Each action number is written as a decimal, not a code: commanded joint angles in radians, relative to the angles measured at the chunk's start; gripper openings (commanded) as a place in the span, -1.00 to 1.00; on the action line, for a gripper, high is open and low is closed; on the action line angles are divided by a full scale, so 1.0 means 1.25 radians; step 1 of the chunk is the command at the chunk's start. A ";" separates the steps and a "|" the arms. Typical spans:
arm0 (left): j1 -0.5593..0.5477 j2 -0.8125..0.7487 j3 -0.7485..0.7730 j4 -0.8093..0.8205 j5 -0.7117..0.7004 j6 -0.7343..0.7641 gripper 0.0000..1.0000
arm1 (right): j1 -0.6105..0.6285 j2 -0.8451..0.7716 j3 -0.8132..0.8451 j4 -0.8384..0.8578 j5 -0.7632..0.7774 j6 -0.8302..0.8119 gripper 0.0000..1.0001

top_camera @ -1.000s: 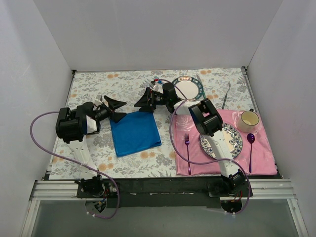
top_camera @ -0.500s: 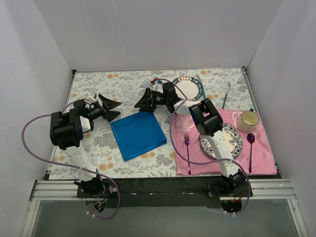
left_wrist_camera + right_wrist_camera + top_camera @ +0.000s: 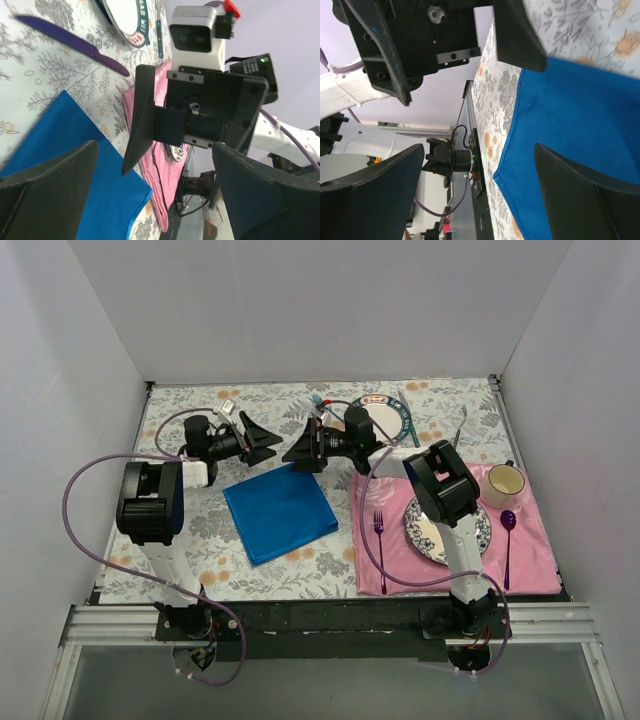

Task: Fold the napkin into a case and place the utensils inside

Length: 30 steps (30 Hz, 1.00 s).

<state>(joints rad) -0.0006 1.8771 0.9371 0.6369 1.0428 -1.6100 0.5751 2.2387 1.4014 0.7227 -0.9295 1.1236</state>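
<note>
The napkin (image 3: pixel 280 512) lies flat on the flowered table (image 3: pixel 200 405) as a blue square, left of the pink placemat (image 3: pixel 530 560) and not touching it. Both grippers hang over its far edge, facing each other almost tip to tip. The left gripper (image 3: pixel 266 440) has its fingers spread wide and holds nothing. The right gripper (image 3: pixel 298 446) is likewise released and empty. The dark purple knife (image 3: pixel 70 42) rests on the table beyond the napkin, near the far plate (image 3: pixel 122 20).
</note>
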 commanded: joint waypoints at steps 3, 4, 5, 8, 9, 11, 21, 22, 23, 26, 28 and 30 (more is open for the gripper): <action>-0.050 0.080 0.025 0.016 -0.059 -0.073 0.96 | 0.001 -0.039 -0.105 0.023 -0.017 0.017 0.98; -0.051 0.086 0.025 0.019 -0.060 -0.079 0.96 | 0.000 -0.034 -0.111 0.027 -0.020 0.018 0.97; -0.052 0.091 0.023 0.016 -0.074 -0.078 0.96 | 0.000 -0.026 -0.120 0.027 -0.017 0.017 0.97; -0.057 0.106 0.027 -0.036 -0.108 -0.053 0.96 | 0.001 -0.004 -0.128 -0.002 -0.015 -0.001 0.97; -0.057 0.110 0.028 -0.050 -0.117 -0.036 0.96 | 0.000 0.003 -0.132 -0.016 -0.015 -0.012 0.97; -0.057 0.121 0.033 -0.118 -0.149 -0.013 0.96 | 0.000 0.006 -0.136 -0.064 -0.012 -0.034 0.97; -0.057 0.127 0.022 -0.232 -0.246 0.049 0.96 | 0.001 -0.052 -0.148 -0.184 -0.031 -0.149 0.97; -0.057 0.129 0.025 -0.235 -0.248 0.051 0.96 | 0.003 -0.062 -0.158 -0.184 -0.038 -0.148 0.97; -0.057 0.129 0.025 -0.237 -0.248 0.050 0.96 | 0.003 -0.083 -0.164 -0.183 -0.050 -0.142 0.97; -0.057 0.128 0.023 -0.237 -0.249 0.051 0.96 | 0.010 -0.129 -0.182 -0.168 -0.071 -0.128 0.97; -0.057 0.126 0.021 -0.235 -0.250 0.055 0.96 | 0.015 -0.144 -0.193 -0.123 -0.081 -0.104 0.97; -0.057 0.124 0.020 -0.235 -0.251 0.057 0.96 | 0.023 -0.151 -0.219 -0.081 -0.092 -0.061 0.97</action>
<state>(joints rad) -0.0719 2.0293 0.9775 0.4435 0.8528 -1.6081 0.5816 2.1300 1.1610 0.5209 -0.9836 0.9905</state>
